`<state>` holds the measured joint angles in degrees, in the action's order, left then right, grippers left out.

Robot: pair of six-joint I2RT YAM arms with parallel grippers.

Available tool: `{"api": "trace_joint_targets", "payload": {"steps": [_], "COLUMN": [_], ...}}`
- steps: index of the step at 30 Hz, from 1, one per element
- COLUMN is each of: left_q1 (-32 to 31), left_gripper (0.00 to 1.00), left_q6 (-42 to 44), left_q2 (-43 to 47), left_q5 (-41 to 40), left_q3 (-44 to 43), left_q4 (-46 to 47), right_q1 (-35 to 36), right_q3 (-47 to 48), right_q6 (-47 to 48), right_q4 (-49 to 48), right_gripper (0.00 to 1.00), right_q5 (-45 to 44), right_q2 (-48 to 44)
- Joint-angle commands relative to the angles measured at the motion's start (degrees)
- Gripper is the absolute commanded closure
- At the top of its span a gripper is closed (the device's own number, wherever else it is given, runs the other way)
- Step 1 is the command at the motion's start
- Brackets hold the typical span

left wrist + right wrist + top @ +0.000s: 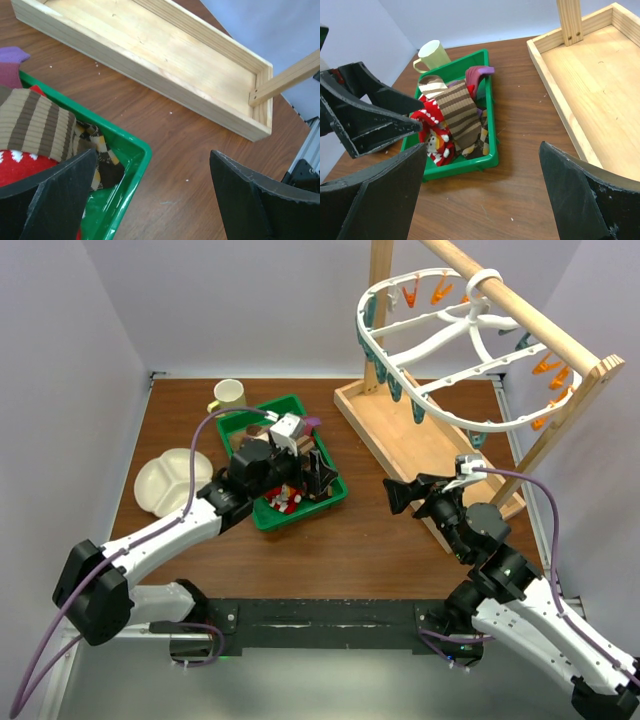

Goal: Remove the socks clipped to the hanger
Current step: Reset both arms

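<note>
The white oval hanger (363, 318) hangs from the wooden rail at the top right, with orange and teal clips; I see no socks on it. Several socks (285, 498) lie in the green bin (338, 495). In the right wrist view a brown striped sock (460, 112) lies over red ones (432, 135). My left gripper (318, 475) is open and empty, well above the bin's right corner (137, 160); its midpoint (150, 200) is over bare table. My right gripper (400, 495) (482, 195) is open and empty, right of the bin and facing it.
The wooden stand's tray base (400, 430) (165, 55) (600, 85) lies right of the bin, its posts carrying the rail (520, 310). A pale cup (230, 395) (432, 52) stands behind the bin. A white divided plate (170, 480) sits at the left.
</note>
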<state>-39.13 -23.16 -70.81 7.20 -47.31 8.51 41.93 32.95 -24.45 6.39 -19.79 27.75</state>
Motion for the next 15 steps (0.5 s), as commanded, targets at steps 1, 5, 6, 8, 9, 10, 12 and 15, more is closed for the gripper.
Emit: {"api": "trace_joint_targets", "payload": {"steps": [1, 5, 6, 8, 9, 10, 12, 15], "left_q1": [-0.06, -0.06, -0.06, 0.02, 0.02, 0.02, -0.06, 0.02], "left_gripper": [0.00, 0.00, 0.00, 0.00, 0.00, 0.00, 0.00, 0.00], "left_q6": [2.42, 2.94, 2.86, 2.77, 3.03, 3.20, 3.56, 3.74], "left_q2": [3.65, 5.76, 6.46, 8.04, 8.31, 8.49, 9.19, 8.32], "left_q5": [2.03, 1.59, 1.24, 0.36, 0.27, 0.18, -0.34, -0.43], "left_q3": [0.02, 0.81, 1.25, 2.05, 2.13, 2.05, 2.04, 0.83], "left_q4": [0.82, -1.22, -1.13, -1.13, -1.48, -1.83, -2.36, -2.35], "right_q1": [-0.18, -0.10, -0.18, -0.18, -0.10, -0.10, -0.10, -0.18], "right_q3": [0.10, 0.01, 0.01, -0.08, -0.17, -0.17, -0.25, -0.17], "right_q6": [-0.78, -1.13, -1.39, -1.57, -1.66, -1.74, -1.92, -2.09], "right_q4": [-1.91, -1.56, -1.56, -1.56, -1.56, -1.56, -1.73, -2.26], "right_gripper": [0.01, 0.01, 0.01, 0.02, 0.02, 0.01, 0.02, 0.02], "right_q5": [0.37, 0.37, 0.45, 0.63, 0.54, 0.72, 0.89, 1.42], "right_q2": [-0.06, -0.32, -0.41, -0.33, -0.33, -0.06, 0.20, 0.73]}}
